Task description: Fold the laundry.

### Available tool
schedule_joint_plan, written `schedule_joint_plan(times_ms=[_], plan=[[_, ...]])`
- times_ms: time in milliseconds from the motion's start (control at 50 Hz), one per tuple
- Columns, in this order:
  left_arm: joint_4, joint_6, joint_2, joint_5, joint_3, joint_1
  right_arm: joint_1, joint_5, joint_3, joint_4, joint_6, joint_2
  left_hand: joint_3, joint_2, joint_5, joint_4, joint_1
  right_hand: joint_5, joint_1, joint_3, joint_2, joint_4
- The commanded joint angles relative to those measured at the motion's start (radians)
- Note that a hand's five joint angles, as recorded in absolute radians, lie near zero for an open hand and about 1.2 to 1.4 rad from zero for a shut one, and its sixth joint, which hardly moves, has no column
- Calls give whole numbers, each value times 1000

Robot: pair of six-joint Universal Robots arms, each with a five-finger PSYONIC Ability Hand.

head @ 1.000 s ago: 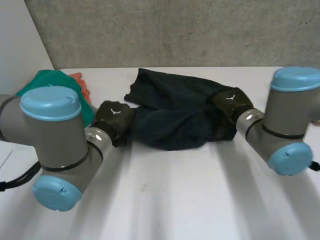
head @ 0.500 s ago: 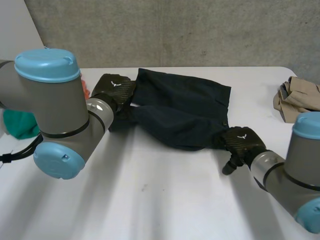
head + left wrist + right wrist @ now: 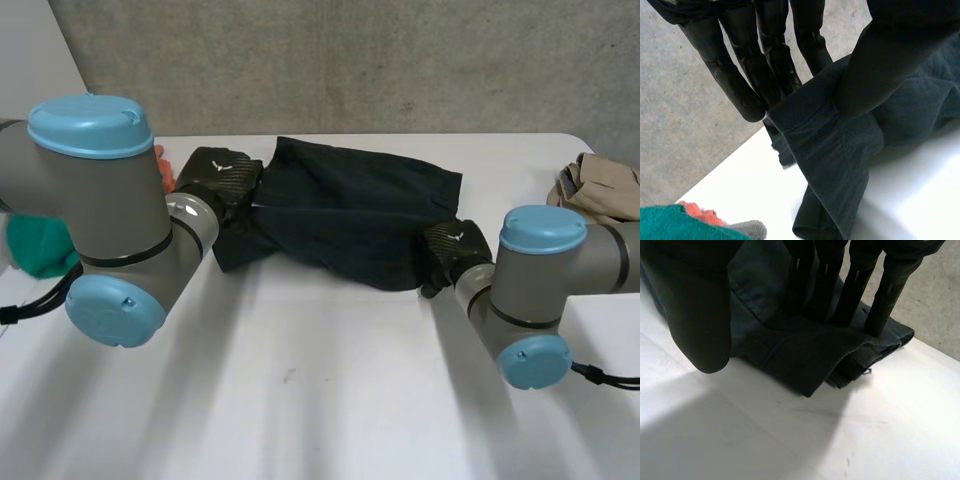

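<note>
Item under work: a dark garment [image 3: 350, 225], spread across the far middle of the white table [image 3: 320, 400], one layer already doubled over along its near side. The left hand [image 3: 222, 180] is at the garment's left end. Its wrist view shows the hem pinched between straight fingers [image 3: 765, 65] and the thumb, with that end raised clear of the table. In my judgement this hold keeps the end taut and ready to be carried over for a fold. The right hand [image 3: 450, 248] is at the near right corner. Its fingers [image 3: 855, 285] are straight and lie on top of the doubled edge, the thumb standing just beside the cloth with no visible grip, but the hand appears to be closing. The likely purpose is to grasp the corner. Other laundry lies loose, directly on the table: a green cloth [image 3: 35, 255] with an orange piece [image 3: 700, 215] at the far left, and a beige garment [image 3: 600, 195] at the far right, both well apart from the work.
</note>
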Motion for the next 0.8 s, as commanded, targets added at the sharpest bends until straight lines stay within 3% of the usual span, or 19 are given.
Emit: schedule_joint_plan(times_ms=[20, 140, 280, 360, 440, 560, 600, 680, 800], plan=[[-2, -2, -22, 0, -10, 12, 19, 40, -61, 1, -5, 51, 205, 197, 242, 198, 216, 249, 269, 248, 248, 252], [-7, 1, -22, 5, -30, 21, 17, 73, -69, 1, -25, 39, 205, 197, 242, 198, 216, 778, 798, 777, 777, 781], [-50, 7, 21, 11, -85, 35, -16, 32, -32, 73, -115, -56, 205, 197, 242, 198, 216, 778, 799, 778, 778, 781], [-93, 42, 61, 28, -134, 41, -61, -75, -3, 208, -201, -156, 205, 197, 242, 198, 216, 778, 799, 778, 778, 781], [-207, 146, 115, 49, -214, 41, -108, -219, 20, 506, -401, -271, 205, 197, 242, 198, 216, 778, 799, 778, 778, 781], [-442, 289, 181, 92, -355, 23, -164, -262, 117, 895, -707, -383, 205, 197, 242, 198, 216, 778, 799, 778, 778, 781], [-510, 340, 205, 132, -406, 12, -180, -267, 164, 898, -819, -421, 205, 197, 242, 198, 216, 778, 799, 778, 778, 781], [-533, 382, 222, 176, -437, -11, -194, -266, 212, 848, -893, -447, 205, 197, 242, 198, 216, 778, 799, 778, 778, 781], [-504, 374, 186, 121, -351, -19, -205, -249, 189, 829, -856, -417, 205, 197, 242, 198, 216, 778, 799, 778, 778, 781]])
